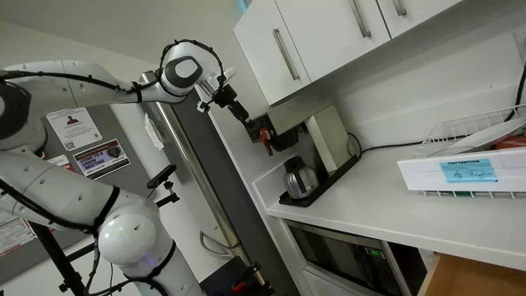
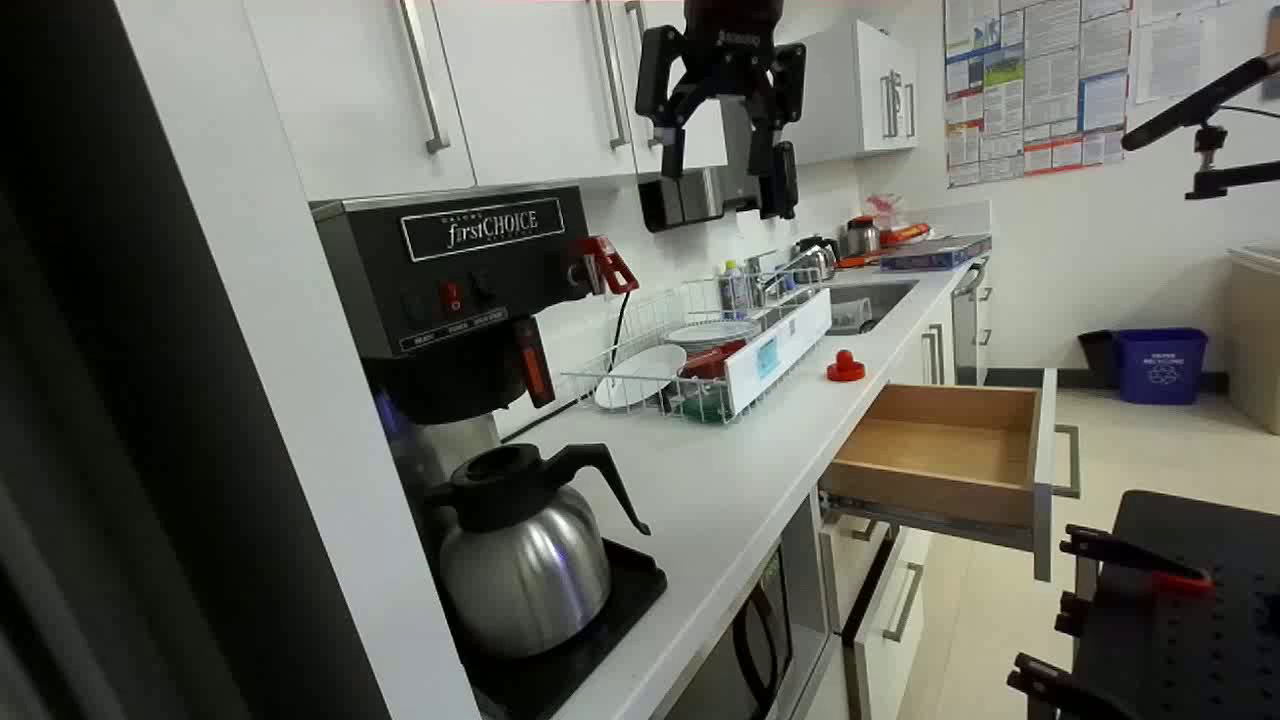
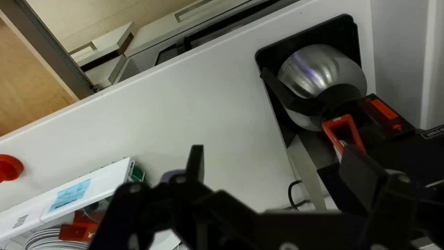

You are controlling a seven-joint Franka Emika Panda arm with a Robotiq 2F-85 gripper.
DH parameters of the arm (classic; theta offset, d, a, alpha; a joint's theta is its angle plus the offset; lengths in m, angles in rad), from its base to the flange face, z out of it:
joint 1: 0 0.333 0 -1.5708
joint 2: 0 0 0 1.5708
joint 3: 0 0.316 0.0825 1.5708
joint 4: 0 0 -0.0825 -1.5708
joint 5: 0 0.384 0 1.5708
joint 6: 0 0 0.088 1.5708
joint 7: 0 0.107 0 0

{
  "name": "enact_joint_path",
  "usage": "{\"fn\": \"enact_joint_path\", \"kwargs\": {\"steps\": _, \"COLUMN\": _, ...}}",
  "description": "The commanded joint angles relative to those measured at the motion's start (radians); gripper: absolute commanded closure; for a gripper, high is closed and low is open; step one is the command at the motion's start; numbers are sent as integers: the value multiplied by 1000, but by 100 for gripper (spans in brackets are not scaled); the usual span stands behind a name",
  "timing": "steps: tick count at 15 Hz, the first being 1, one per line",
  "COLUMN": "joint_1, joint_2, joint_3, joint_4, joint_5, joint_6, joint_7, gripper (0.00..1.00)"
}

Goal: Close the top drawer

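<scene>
The top drawer [image 2: 925,488] is pulled well out from under the counter and is open. Its wooden inside looks bare. Its pale front with a metal handle [image 2: 1068,462] faces the room. A corner of the drawer [image 1: 472,275] shows at the lower right of an exterior view, and its wooden floor [image 3: 27,83] is at the left of the wrist view. My gripper [image 2: 722,190] is open and empty, high above the counter near the coffee maker, well away from the drawer. Its spread fingers [image 3: 274,156] show in the wrist view, and it points downward in an exterior view [image 1: 248,119].
The coffee maker [image 2: 480,270] and a steel carafe [image 2: 525,575] stand at the counter's end. A wire dish rack [image 2: 780,350] and a red object [image 2: 846,368] are on the counter. Upper cabinets [image 1: 328,37] hang close. A lower drawer [image 2: 895,625] juts out. A black perforated surface [image 2: 1200,620] stands near the drawer.
</scene>
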Motion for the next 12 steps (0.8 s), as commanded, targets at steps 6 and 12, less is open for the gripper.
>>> {"fn": "enact_joint_path", "kwargs": {"steps": 6, "joint_1": 5, "joint_2": -2, "joint_3": -12, "joint_4": -3, "joint_5": -7, "joint_6": 9, "joint_7": -2, "gripper": 0}}
{"fn": "enact_joint_path", "kwargs": {"steps": 12, "joint_1": -99, "joint_2": -43, "joint_3": -92, "joint_4": -79, "joint_5": -50, "joint_6": 22, "joint_7": 60, "gripper": 0}}
